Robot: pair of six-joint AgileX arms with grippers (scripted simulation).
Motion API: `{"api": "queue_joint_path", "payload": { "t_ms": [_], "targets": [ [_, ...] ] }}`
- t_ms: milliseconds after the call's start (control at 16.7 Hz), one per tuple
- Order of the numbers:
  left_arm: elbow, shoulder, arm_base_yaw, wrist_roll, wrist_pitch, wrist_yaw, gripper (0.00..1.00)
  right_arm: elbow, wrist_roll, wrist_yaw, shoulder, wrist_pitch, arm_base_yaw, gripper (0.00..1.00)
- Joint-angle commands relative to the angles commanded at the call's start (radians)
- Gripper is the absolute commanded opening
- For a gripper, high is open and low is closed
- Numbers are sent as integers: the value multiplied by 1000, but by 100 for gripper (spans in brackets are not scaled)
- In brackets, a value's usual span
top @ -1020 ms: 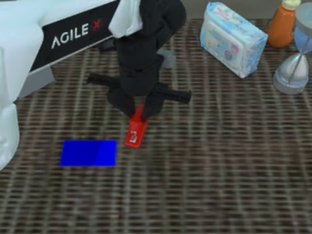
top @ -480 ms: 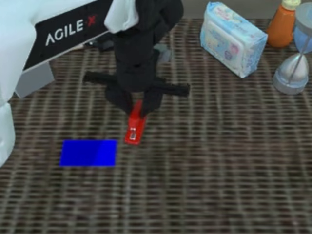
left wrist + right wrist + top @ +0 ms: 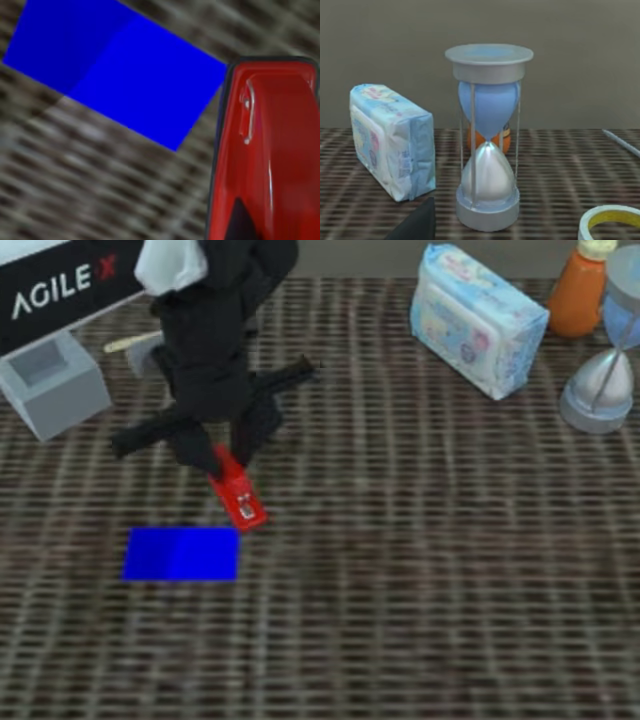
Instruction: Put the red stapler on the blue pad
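The red stapler [image 3: 237, 498] is clamped at its back end by my left gripper [image 3: 222, 462], which is shut on it. It slants down-right, and its front end with the small white mark reaches just past the upper right corner of the blue pad [image 3: 181, 554]. The pad lies flat on the woven mat at front left, with nothing on it. In the left wrist view the red stapler [image 3: 270, 150] fills one side, next to a corner of the blue pad [image 3: 115, 75]. My right gripper is out of the top view and parked by the hourglass [image 3: 489, 135].
A grey box [image 3: 50, 385] stands at the back left near my left arm. At the back right are a tissue pack [image 3: 478, 318], an orange bottle [image 3: 578, 290] and the hourglass [image 3: 600, 380]. A tape roll [image 3: 610, 222] lies near the right gripper.
My left arm has swung to the left with the stapler in its grip and turned it. The stapler's front end now points down-right beside the pad's upper right corner.
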Motion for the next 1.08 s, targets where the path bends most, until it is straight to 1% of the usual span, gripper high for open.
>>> {"api": "queue_joint_path", "payload": {
  "t_ms": [300,420,540,720,1080],
  "targets": [
    [-117,-83,92,-512,22,14,0,0,0,0,0,0,0,100],
    [-160,-120,126,-668,36,19,0,0,0,0,0,0,0,100],
    [-196,-156,154,-781,51,24,0,0,0,0,0,0,0,100],
    [-232,-195,180,-873,70,29,0,0,0,0,0,0,0,100],
    [-236,-195,177,-880,74,28,0,0,0,0,0,0,0,100]
  ]
}}
